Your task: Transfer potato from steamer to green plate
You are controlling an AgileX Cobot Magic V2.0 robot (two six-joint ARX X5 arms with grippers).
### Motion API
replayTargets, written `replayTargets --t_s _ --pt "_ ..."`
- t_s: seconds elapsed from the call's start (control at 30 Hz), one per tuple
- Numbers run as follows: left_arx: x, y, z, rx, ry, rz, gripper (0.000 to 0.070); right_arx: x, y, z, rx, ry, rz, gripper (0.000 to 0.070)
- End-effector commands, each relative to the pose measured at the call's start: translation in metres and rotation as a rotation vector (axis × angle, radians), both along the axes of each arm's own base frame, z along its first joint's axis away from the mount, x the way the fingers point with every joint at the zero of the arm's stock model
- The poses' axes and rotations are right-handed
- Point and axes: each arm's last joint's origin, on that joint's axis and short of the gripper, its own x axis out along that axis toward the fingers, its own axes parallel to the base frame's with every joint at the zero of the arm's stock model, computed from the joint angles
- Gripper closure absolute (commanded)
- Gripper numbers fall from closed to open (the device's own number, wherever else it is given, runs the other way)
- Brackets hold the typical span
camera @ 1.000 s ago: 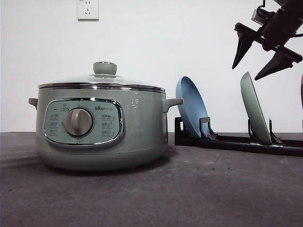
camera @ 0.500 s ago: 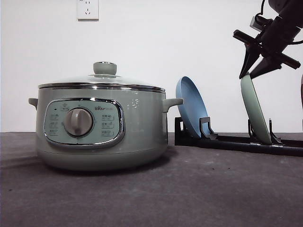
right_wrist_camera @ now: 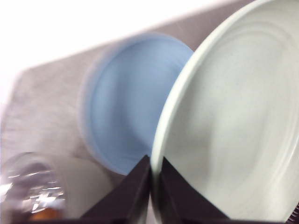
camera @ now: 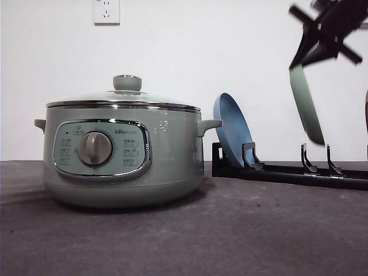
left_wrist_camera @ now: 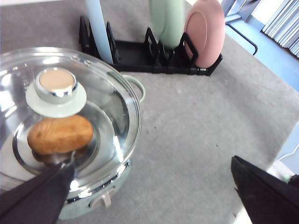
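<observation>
The right gripper (camera: 310, 53) pinches the green plate's (camera: 306, 104) top rim, holding it clear above the rack (camera: 287, 170). Stiff, smooth and probably breakable, it hangs from a thin edge and could swing or slip. The potato (left_wrist_camera: 60, 134) lies in the lidded steamer (camera: 123, 154), left of the rack. The left gripper (left_wrist_camera: 154, 196) is spread wide.

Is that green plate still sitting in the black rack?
Apart. The front view shows the green plate hanging clear above the rack, pinched by the right gripper.
</observation>
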Motion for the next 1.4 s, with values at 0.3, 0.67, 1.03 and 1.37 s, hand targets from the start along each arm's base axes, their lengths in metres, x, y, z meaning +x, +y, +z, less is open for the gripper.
replayTargets --t_s 0.3,0.67,1.03,1.37 --pt "-0.001 -0.001 0.004 0.014 -0.011 -0.025 0.0 -0.095 0.018 0.082 -0.143 -0.212 0.223 0.07" --pt "-0.003 -0.005 0.004 0.014 -0.012 -0.051 0.0 -0.188 0.061 0.102 -0.355 -0.201 0.367 0.07" --pt "-0.003 -0.005 0.004 0.014 -0.012 -0.051 0.0 -0.261 0.084 0.095 -0.484 -0.193 0.414 0.07" --pt "-0.003 -0.005 0.004 0.014 -0.012 -0.051 0.0 -0.274 0.112 0.023 -0.626 -0.039 0.448 0.07"
